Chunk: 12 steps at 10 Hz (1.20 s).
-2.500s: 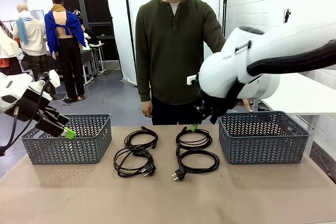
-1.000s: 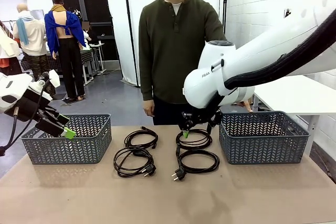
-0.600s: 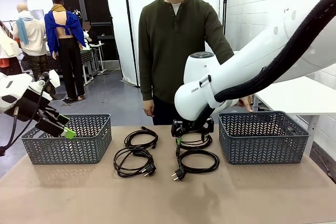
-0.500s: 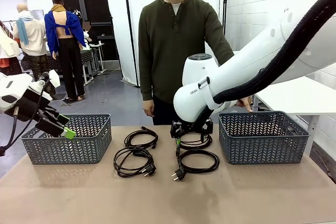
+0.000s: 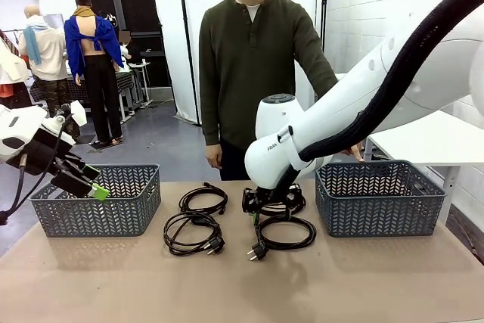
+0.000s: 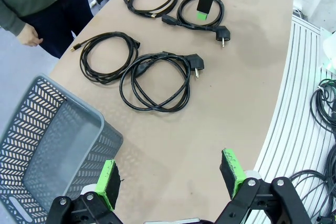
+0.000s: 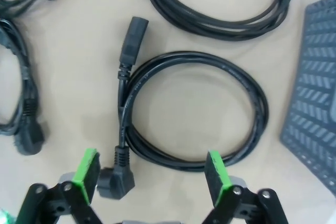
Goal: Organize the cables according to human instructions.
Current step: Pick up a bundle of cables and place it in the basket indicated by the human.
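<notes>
Front view: the table (image 5: 378, 285) spreads beneath both claws, and the person (image 5: 257, 66) stands across it, beyond the right claw. The right arm (image 5: 340, 111) sweeps in from the right and bends low over the middle, wrist turned so the right claw (image 5: 265, 203) points down at the tabletop. The left arm (image 5: 23, 138) sits folded at the left edge, with the left claw (image 5: 92, 181) held in the air and tilted downward.

The right basket (image 5: 378, 198) stands just beside the right claw on its outer side; its floor is hidden. The left basket (image 5: 113, 202) lies below and just beyond the left claw. In the left wrist view that basket (image 6: 47, 145) shows only bare lattice inside.

All four cables (image 5: 193, 232) lie coiled on the table between the baskets. One loop (image 7: 194, 55) rests straight under the right claw (image 7: 151, 174), ahead of its spread pads, which pinch nothing. Its plug (image 7: 115, 182) is just beside one pad. The left claw (image 6: 169, 177) is also spread wide, well apart from the cables.
</notes>
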Each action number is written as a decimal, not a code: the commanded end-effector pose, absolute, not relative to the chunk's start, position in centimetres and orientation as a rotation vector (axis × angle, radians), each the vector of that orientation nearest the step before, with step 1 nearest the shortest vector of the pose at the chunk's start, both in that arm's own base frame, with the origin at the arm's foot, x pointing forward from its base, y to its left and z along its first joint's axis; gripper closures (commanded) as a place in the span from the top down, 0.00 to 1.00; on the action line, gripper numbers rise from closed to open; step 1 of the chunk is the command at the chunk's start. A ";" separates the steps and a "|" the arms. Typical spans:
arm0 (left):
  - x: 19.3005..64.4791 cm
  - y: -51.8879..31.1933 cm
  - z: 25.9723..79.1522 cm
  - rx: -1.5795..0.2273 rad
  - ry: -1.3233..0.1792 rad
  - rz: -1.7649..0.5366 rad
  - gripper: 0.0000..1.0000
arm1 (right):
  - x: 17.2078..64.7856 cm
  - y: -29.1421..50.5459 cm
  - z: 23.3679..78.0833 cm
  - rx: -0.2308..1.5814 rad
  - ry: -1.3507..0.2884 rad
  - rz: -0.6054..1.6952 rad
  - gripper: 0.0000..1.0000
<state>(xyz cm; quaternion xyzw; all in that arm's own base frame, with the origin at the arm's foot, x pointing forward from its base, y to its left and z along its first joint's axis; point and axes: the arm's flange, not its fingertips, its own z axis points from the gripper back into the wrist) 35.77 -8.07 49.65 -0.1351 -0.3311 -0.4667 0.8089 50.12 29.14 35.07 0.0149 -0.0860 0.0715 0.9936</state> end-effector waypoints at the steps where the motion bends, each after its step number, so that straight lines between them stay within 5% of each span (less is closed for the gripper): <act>1: 36.0 -7.9 49.5 -0.307 -0.710 -1.003 1.00 | 51.1 30.1 34.3 0.009 -0.164 0.123 1.00; 12: 36.0 -7.9 49.5 -0.307 -0.710 -1.003 1.00 | 52.7 31.1 30.9 -0.059 -0.161 0.163 1.00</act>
